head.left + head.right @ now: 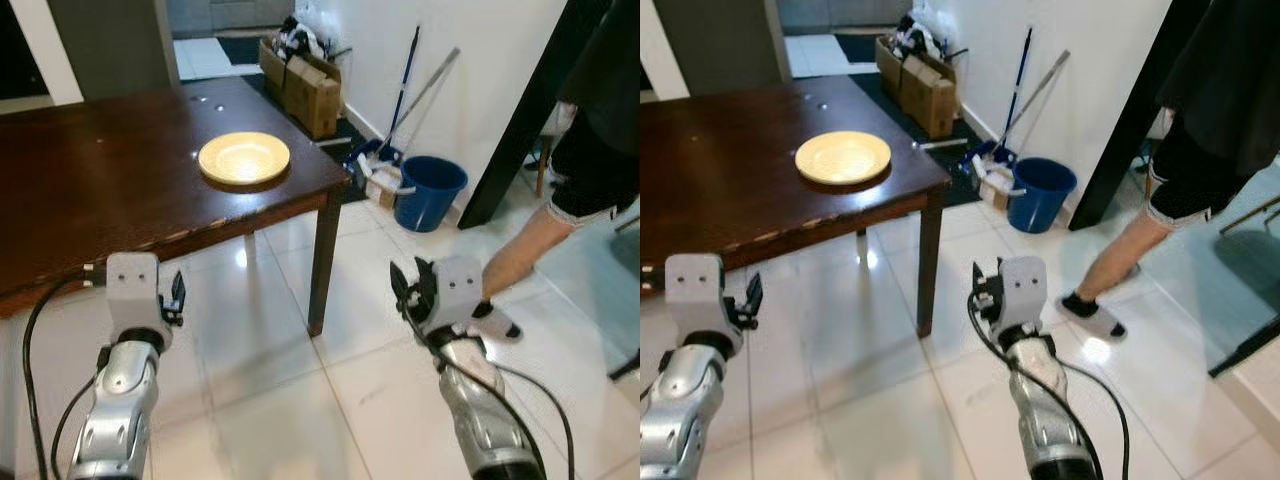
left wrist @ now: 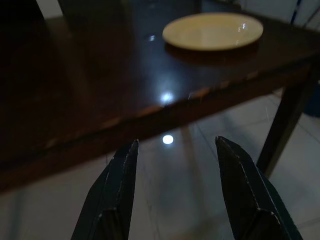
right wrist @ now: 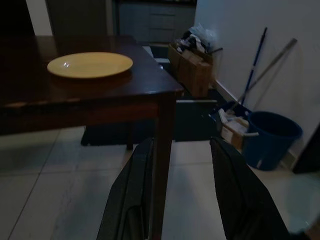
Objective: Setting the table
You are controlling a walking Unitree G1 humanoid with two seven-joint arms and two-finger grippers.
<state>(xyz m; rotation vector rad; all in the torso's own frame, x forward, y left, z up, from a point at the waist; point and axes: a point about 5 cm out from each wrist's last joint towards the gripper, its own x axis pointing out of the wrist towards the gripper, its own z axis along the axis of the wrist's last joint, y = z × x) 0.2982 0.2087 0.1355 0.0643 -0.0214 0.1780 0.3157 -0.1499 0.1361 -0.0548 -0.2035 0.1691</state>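
Both grippers (image 2: 175, 150) (image 3: 182, 150) parted, empty, finger bases cropped; yellow plate (image 1: 244, 157) beyond, table (image 1: 90, 190) cut off.

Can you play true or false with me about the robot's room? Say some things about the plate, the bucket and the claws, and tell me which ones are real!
1. A yellow plate sits on the dark wooden table. True.
2. The plate is held in the left claw. False: the left claw is open and holds nothing; it hangs in front of the table's edge, over the floor.
3. A blue bucket stands on the floor by the white wall. True.
4. The right claw is shut on a spoon. False: its fingers are apart with nothing between them.
5. A person's leg is on the robot's right side. True.
6. The bucket stands on the table. False: it is on the tiled floor, past the table's corner.
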